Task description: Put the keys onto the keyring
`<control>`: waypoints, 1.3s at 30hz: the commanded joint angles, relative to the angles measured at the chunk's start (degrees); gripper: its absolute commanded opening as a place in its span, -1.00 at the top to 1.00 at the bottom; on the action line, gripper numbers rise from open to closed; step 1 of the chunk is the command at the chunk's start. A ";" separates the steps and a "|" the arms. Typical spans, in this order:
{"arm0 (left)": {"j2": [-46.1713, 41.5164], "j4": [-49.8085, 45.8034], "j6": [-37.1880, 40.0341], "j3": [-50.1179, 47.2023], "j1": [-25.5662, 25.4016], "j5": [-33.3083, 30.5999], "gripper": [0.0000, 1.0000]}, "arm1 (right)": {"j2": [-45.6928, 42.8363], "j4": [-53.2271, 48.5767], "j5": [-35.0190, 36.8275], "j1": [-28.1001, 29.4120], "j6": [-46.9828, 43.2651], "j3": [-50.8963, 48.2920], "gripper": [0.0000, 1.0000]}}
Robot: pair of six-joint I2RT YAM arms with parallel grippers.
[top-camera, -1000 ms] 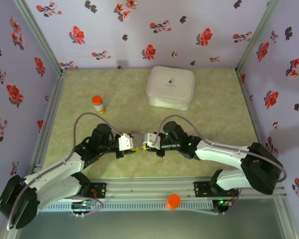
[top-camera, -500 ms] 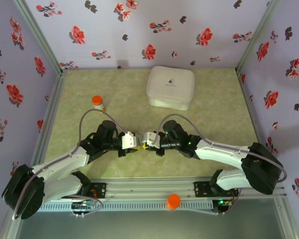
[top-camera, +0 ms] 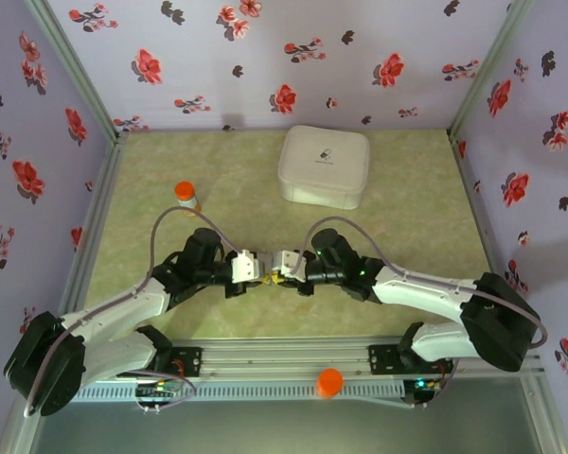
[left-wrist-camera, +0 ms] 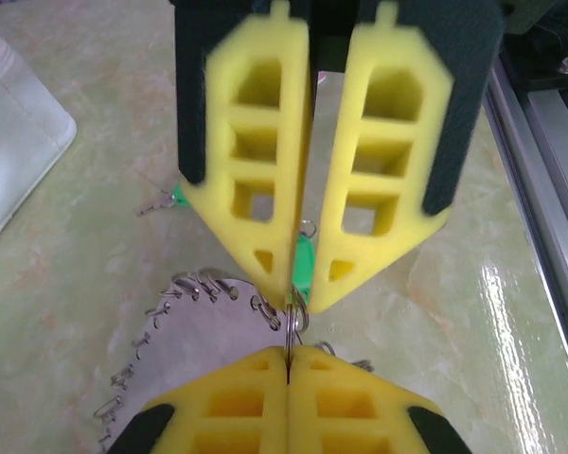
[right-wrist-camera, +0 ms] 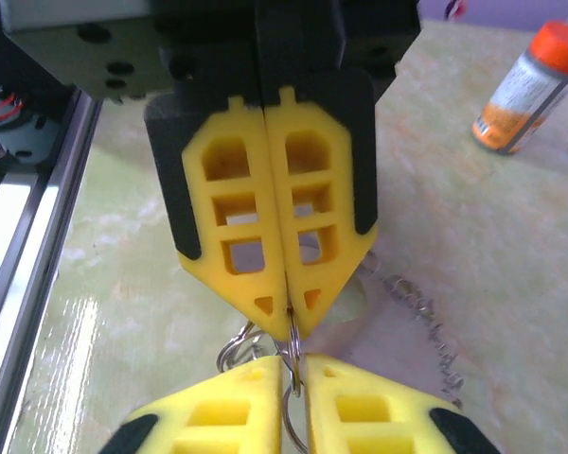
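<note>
Metal on metal: clamps the keyring (left-wrist-camera: 194, 284) by its edge, above the table (left-wrist-camera: 454, 312), in the tight-shut left gripper (left-wrist-camera: 287, 359); pinches one green key (left-wrist-camera: 304, 265) in the right gripper (left-wrist-camera: 295, 293), tip to tip. Risks dropping it if that pinch slackens.

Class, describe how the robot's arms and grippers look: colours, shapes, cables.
The left arm and right arm have white links, black joints and a looping grey cable each. The left gripper and right gripper carry yellow pointed fingers with square cut-outs, backed in black.
</note>
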 commanded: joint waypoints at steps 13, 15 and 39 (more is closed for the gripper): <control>2.54 35.69 -15.96 -8.71 1.31 8.86 1.00 | -9.40 12.32 -1.11 -1.85 12.05 -9.72 0.52; 3.00 35.72 -15.79 -8.44 1.31 9.37 1.00 | -8.71 12.74 -0.89 -1.83 11.91 -9.27 0.46; 1.28 32.73 -10.65 -8.48 1.31 8.61 1.00 | -16.78 -0.90 5.30 -1.62 9.89 -8.53 0.26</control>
